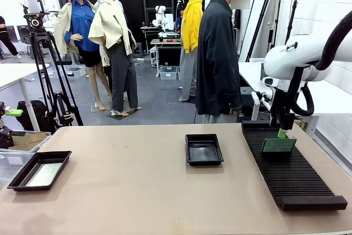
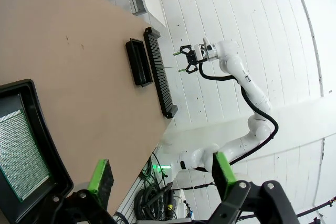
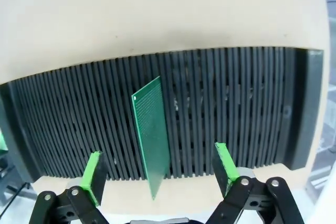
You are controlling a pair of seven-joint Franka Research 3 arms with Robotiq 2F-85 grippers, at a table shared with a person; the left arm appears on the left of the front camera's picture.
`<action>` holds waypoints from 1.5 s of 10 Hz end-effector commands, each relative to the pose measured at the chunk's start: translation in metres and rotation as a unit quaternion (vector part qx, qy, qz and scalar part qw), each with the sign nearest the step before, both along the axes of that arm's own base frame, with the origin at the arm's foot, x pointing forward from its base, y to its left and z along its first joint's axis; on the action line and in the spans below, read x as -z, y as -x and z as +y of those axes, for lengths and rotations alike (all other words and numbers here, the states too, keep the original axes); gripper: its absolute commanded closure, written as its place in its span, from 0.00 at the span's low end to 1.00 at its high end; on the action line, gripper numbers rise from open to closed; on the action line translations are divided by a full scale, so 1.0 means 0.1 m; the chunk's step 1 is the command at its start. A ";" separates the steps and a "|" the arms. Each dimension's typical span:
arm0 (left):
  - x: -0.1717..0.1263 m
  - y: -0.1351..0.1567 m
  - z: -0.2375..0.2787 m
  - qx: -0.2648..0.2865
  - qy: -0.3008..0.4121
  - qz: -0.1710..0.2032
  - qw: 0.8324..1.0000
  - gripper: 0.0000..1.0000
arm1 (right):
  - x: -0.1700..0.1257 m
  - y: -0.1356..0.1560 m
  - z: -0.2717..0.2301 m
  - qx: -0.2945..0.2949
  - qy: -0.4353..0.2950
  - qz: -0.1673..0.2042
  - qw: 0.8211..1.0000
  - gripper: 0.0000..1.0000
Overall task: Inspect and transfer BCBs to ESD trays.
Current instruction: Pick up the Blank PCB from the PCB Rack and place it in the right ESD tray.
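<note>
The right pincer [image 3: 156,153] hangs released, grasping nothing, over the black slotted rack [image 1: 291,180] at the right side of the table [image 1: 132,191], where a green BCB [image 3: 152,135] stands on edge in a slot between the two green pads [image 3: 93,174], touching neither. The left pincer [image 2: 160,161], also released and bare, hovers above the left ESD tray [image 1: 16,179], in which a second BCB [image 1: 44,174] lies flat; another ESD tray [image 1: 204,162] sits mid-table near the rack.

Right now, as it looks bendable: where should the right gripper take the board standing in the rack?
Probably the top edge of the board, from straight above, one pad on each flat face: it stands on edge in the rack, under the open right gripper.
</note>
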State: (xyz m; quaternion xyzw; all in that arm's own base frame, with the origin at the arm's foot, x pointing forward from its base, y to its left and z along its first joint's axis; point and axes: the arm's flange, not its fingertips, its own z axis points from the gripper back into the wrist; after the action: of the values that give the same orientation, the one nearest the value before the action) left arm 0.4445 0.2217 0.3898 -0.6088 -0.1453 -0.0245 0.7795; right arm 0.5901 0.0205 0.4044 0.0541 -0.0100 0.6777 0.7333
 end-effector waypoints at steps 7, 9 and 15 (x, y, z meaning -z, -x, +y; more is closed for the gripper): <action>-0.02 0.02 0.01 0.003 -0.008 0.001 1.000 0.00 | 0.42 0.17 -0.12 0.037 0.031 -0.031 0.998 0.00; -0.02 0.02 0.01 0.003 -0.008 0.001 1.000 0.00 | 0.43 0.17 -0.13 0.040 0.026 -0.030 0.998 0.00; -0.02 0.02 0.01 0.003 -0.008 0.001 1.000 0.00 | 0.42 0.08 -0.12 0.038 0.027 -0.042 0.998 0.07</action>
State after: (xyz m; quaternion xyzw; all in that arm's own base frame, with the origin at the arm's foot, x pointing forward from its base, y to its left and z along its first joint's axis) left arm 0.4445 0.2218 0.3898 -0.6088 -0.1454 -0.0245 0.7795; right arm 0.5788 0.0075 0.3658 0.0229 -0.0291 0.6544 0.7553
